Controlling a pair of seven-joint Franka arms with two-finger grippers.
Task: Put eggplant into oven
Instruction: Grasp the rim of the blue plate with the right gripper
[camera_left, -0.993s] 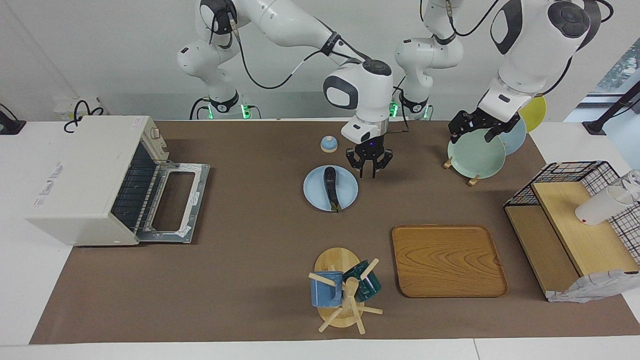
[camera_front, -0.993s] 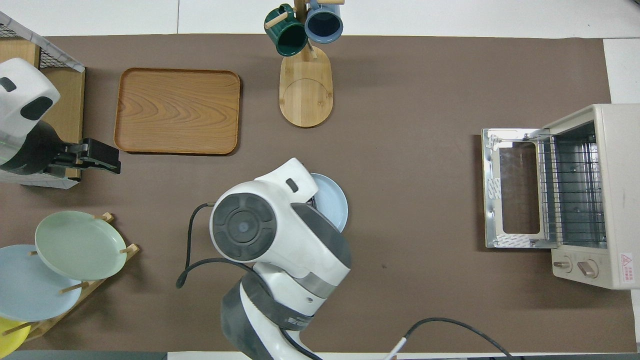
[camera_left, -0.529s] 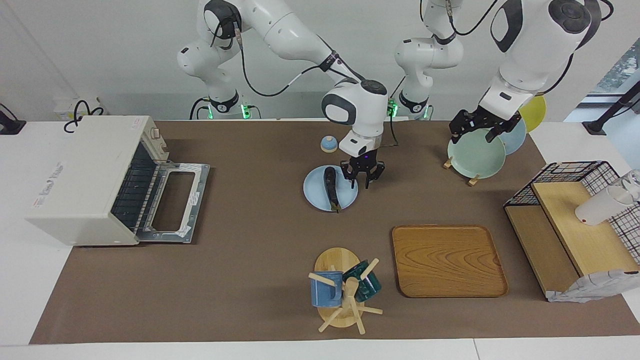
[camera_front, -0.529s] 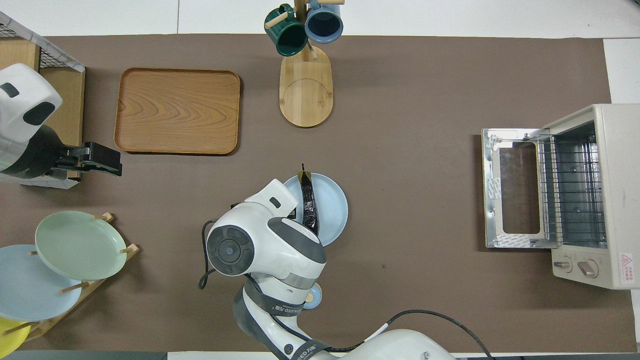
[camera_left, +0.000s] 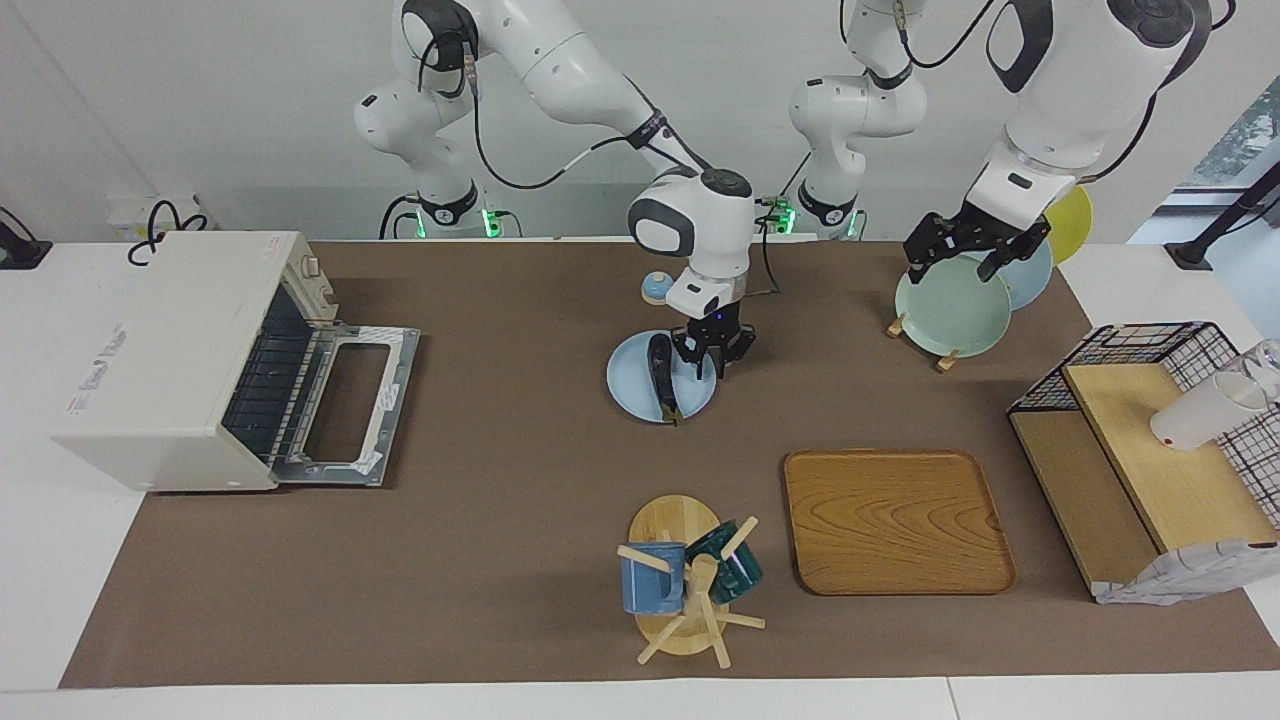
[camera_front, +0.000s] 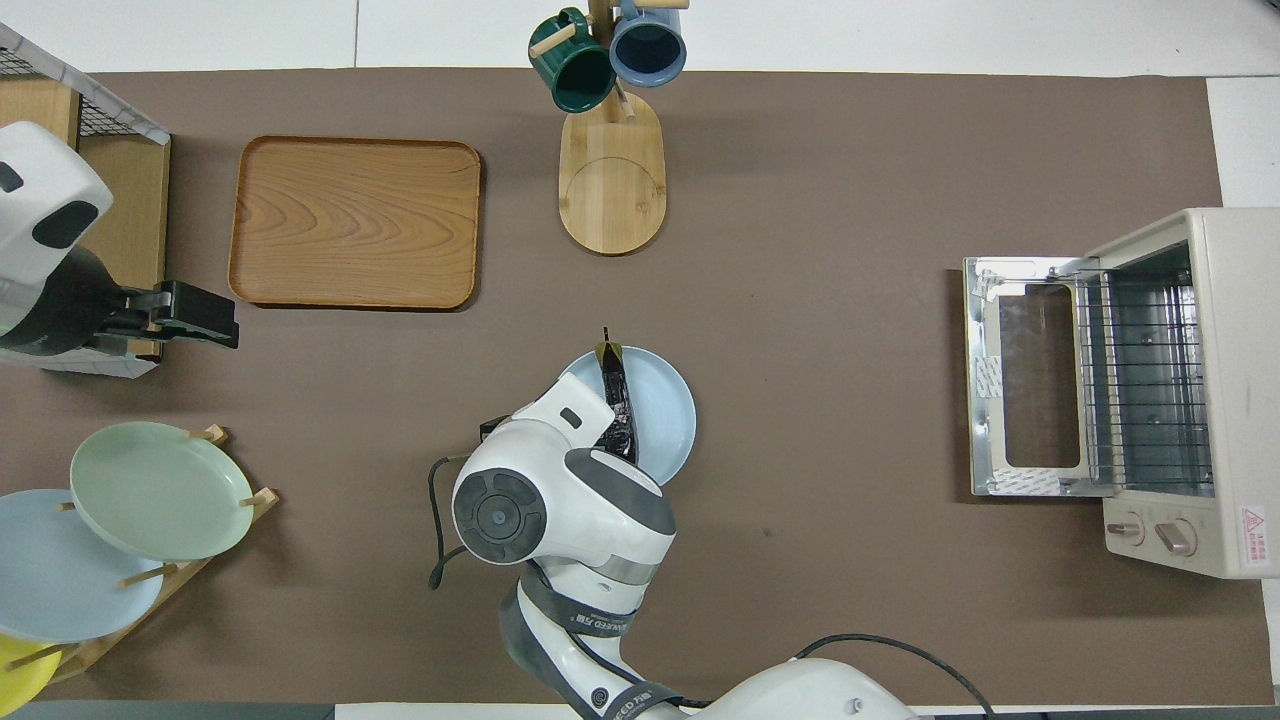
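Now the glossy, slender eggplant (camera_left: 660, 372) lies on a round pale-blue plate (camera_left: 632, 385) mid-worktop, well apart from the boxy off-white oven (camera_left: 170, 350), whose door is dropped open w/ wire rack showing. Right gripper (camera_left: 708, 362) sits low over the plate just beside the eggplant, fingers partly open and closing; overhead, its wrist hides part of plate and eggplant. Left gripper (camera_left: 960, 258) waits over the rack of plates (camera_left: 950, 310); its fingers are fully open.

Wooden tray (camera_left: 897, 521) beside mug tree (camera_left: 688, 588) — plate rack (camera_left: 955, 305) (three plates) nearer the robots.
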